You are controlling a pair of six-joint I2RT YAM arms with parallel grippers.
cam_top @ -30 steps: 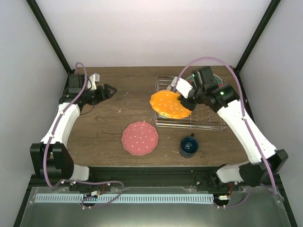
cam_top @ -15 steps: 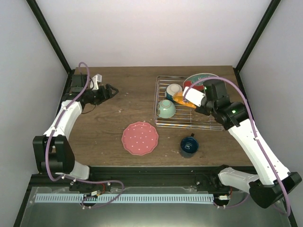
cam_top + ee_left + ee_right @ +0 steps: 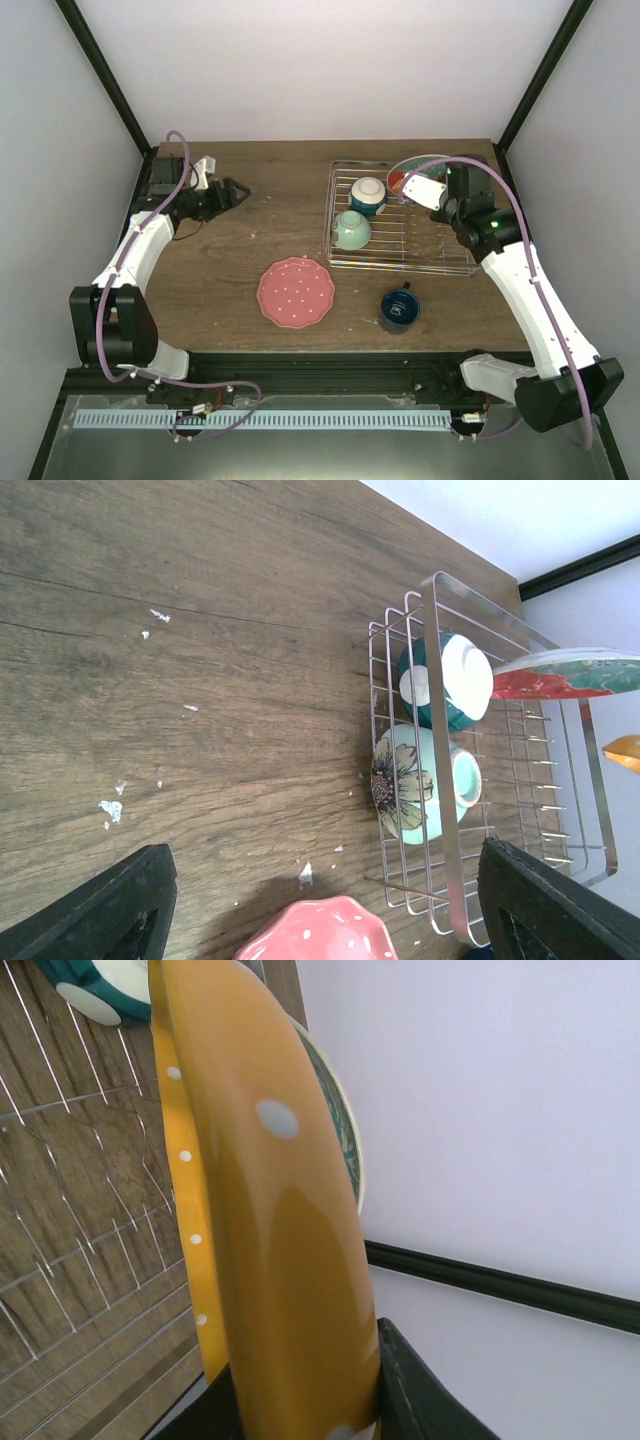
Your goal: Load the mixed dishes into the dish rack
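We see the right tool (image 3: 310, 1415) closed narrow on the rim of the orange dotted scalloped plate (image 3: 280, 1260). It holds the plate on edge over the far right part of the silver wire dish rack (image 3: 400, 266). Just behind that plate stands the red-and-teal plate (image 3: 565, 675), upright at the rack's far right corner. We cannot tell whether the two plates touch.

In the left part of the rack lie two bowls, both tipped so that their bases show. The cream bowl with the blue outside (image 3: 368, 195) is toward the far side, and the pale green bowl (image 3: 351, 231) is just nearer to us. In the left wrist view the green bowl bears a dark flower on its side.

Outside the rack, the pink dotted scalloped plate (image 3: 295, 292) lies flat on the brown wooden counter (image 3: 280, 180), near the rack's near left corner. The dark blue mug (image 3: 399, 309) stands upright to the right of it, just before the rack's near rail and apart from both.

The left tool (image 3: 236, 190) stands wide open, high over the far left of the counter. It is well apart from the rack and the dishes and points toward them.
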